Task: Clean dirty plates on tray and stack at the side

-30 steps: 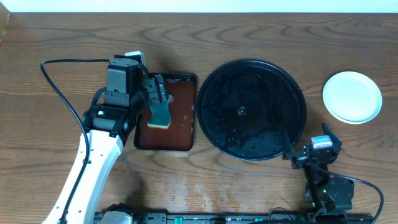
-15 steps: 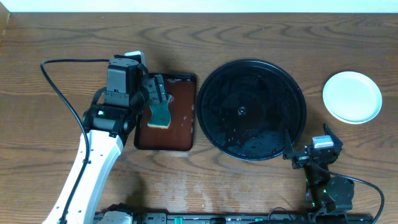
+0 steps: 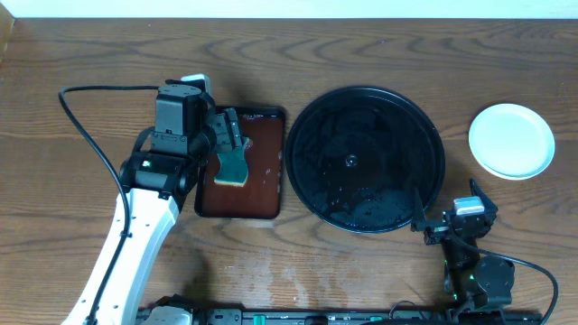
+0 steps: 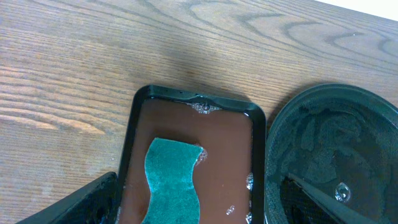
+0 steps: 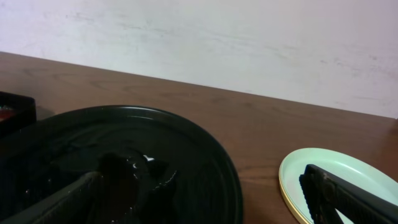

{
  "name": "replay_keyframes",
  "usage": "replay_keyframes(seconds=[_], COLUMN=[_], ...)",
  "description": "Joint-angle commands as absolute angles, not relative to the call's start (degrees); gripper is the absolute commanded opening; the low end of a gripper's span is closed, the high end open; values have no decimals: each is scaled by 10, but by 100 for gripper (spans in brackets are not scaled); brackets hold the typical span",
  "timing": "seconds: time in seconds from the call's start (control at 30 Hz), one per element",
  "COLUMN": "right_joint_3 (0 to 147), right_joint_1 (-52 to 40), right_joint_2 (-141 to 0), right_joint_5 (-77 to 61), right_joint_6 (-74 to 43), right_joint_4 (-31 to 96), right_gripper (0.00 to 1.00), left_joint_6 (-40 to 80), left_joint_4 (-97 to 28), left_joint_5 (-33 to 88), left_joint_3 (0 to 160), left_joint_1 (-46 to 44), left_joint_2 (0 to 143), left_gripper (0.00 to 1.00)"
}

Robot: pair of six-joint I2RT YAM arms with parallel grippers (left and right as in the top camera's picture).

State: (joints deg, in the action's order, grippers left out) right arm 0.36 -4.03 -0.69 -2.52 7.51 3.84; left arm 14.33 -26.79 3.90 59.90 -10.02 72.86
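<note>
Nothing has shifted over the last second: both arms sit where they were and no object has moved. That stillness, with the tray (image 3: 312,122) bare of plates and only wet, suggests the washing and stacking are done, or very nearly.

The left claw (image 4: 200,186) hangs spread wide over the brown tray (image 4: 239,155), which sits on the worktop (image 3: 379,45). Its two fingers stand far apart and grip nothing. The sponge (image 4: 171,180) lies flat in the brown water between and just ahead of them. I cannot tell whether a fingertip brushes the sponge, but it looks released rather than held. The black tray lies just beside this claw, to its right.

The right claw (image 3: 470,215) is also fully open and empty, parked low at the near right edge of the black tray and touching nothing. The plates (image 3: 511,140) sit ahead of it and to its right, well clear of the tray. The right wrist view shows a mint plate resting on a yellow-rimmed one. Whether a third lies in the stack cannot be made out.
</note>
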Motion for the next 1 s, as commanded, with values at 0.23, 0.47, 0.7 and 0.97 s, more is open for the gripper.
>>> replay_keyframes(seconds=[0.23, 0.47, 0.7, 0.97], right_joint_3=[3, 3, 3, 3], right_joint_1=[-47, -47, -47, -47], right_joint_2=[-3, -3, -3, -3], right_joint_5=[-18, -18, -18, -18], right_joint_6=[65, 64, 65, 65], right_joint_4=[41, 41, 41, 41], right_gripper=[99, 99, 99, 99], left_joint_6=[137, 135, 135, 136], left_joint_4=[-269, -276, -279, -275], left_joint_5=[30, 23, 19, 19], left_joint_3=[610, 595, 512, 302], left_joint_1=[-101, -100, -84, -38], left_joint_2=[730, 702, 574, 289], left_gripper=[83, 83, 83, 83])
